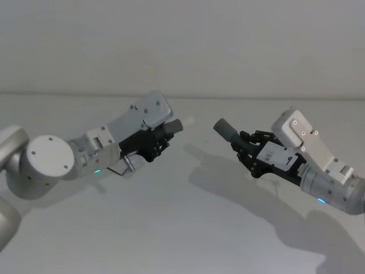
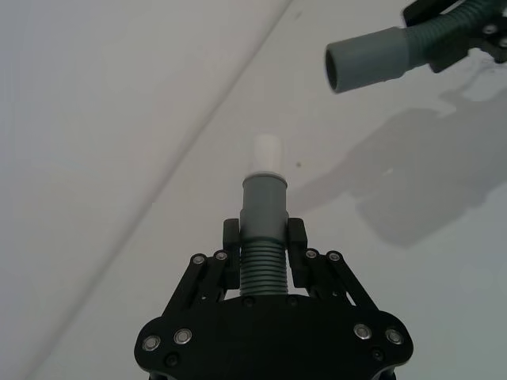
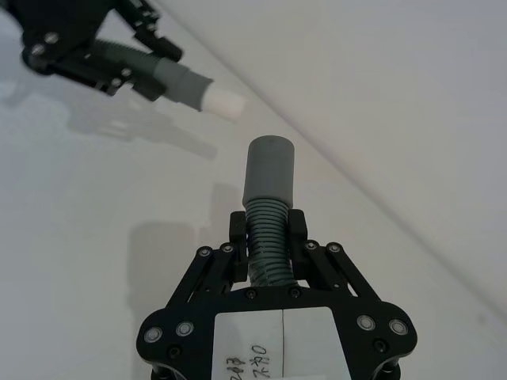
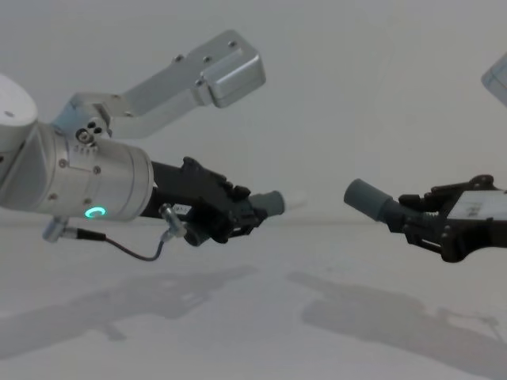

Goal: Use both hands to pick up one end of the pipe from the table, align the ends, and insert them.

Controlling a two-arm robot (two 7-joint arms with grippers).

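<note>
Our left end effector (image 2: 264,237) is clenched around the ribbed body of a grey hose piece (image 2: 264,202), its white tip (image 2: 267,153) pointing forward. Our right end effector (image 3: 267,229) grips the second hose piece (image 3: 270,170) the same way. We see both held above the white worktop (image 1: 182,228), ends facing, near but apart.
</note>
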